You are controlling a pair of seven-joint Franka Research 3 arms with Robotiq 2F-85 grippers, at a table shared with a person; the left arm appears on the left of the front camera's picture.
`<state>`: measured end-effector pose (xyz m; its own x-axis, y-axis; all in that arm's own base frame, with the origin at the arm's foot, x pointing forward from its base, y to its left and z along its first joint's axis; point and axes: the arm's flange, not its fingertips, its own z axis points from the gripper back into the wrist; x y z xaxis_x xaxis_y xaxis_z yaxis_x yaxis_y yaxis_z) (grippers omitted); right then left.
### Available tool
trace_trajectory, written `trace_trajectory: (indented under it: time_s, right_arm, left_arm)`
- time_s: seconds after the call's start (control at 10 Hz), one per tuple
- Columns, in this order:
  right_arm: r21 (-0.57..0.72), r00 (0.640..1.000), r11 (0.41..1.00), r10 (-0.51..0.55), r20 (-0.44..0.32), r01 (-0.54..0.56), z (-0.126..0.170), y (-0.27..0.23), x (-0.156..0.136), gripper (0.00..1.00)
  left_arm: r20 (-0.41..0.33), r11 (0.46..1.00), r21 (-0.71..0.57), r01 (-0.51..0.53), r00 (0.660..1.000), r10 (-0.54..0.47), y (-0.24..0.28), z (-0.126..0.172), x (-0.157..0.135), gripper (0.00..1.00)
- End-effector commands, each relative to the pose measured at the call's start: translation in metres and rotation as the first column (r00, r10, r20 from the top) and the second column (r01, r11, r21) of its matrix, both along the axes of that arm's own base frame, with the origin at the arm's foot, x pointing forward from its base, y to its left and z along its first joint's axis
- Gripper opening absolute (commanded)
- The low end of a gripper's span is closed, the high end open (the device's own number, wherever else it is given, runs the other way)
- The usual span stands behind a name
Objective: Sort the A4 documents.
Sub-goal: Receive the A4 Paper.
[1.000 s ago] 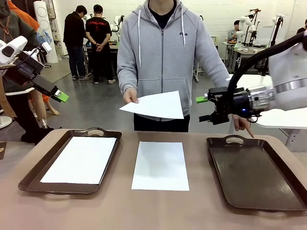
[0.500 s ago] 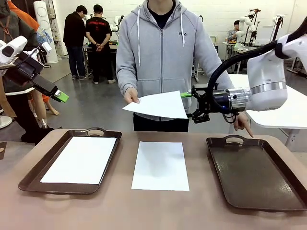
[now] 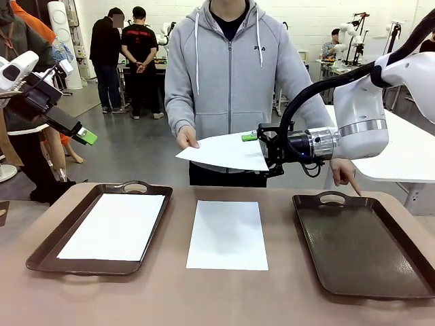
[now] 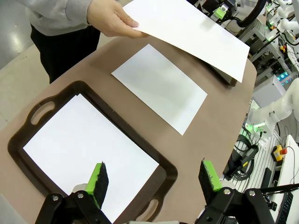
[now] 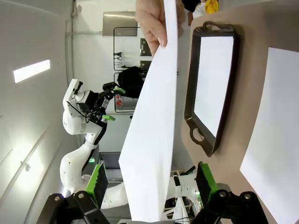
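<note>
A person's hand (image 3: 187, 140) holds one A4 document (image 3: 221, 151) level above the table's far edge. My right gripper (image 3: 262, 152) is open, its jaws above and below that sheet's right edge; in the right wrist view the held sheet (image 5: 154, 116) stands edge-on between the green pads (image 5: 98, 179). A second sheet (image 3: 228, 234) lies on the bare table in the middle. A third sheet (image 3: 112, 225) lies in the left tray (image 3: 42, 252). My left gripper (image 3: 85, 137) hangs open and empty, high at the left, over the left tray's sheet (image 4: 88, 144).
An empty dark brown tray (image 3: 360, 244) sits at the right. The person's other hand (image 3: 348, 178) points a finger down at its far handle. The person stands at the far edge, in the middle. Other people and tables are far behind.
My right gripper has moved left from beside the person to the held sheet's right edge, which now lies between its jaws. The left arm has not moved.
</note>
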<state>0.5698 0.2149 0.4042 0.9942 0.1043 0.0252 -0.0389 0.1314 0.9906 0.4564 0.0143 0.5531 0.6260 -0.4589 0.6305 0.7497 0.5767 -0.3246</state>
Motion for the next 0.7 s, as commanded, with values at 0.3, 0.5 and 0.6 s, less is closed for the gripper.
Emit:
trace_trajectory:
  time_s: [0.3,0.5,0.6]
  right_arm:
    - [-0.018,0.998,0.998,-0.056,-0.008,0.056,0.0035,-0.0101,0.0007,0.64]
    - [-0.021,0.999,0.999,-0.049,-0.018,0.048,0.0032,-0.0098,0.0007,0.46]
    - [-0.026,0.999,0.999,-0.045,-0.022,0.044,0.0026,-0.0104,0.0,0.47]
  left_arm:
    - [0.008,1.0,0.001,0.006,1.0,-0.006,0.0006,0.0006,-0.0012,1.0]
    - [0.008,1.0,0.001,0.006,1.0,-0.006,0.0006,0.0006,-0.0012,1.0]
    - [0.008,1.0,0.001,0.006,1.0,-0.006,0.0006,0.0006,-0.0012,1.0]
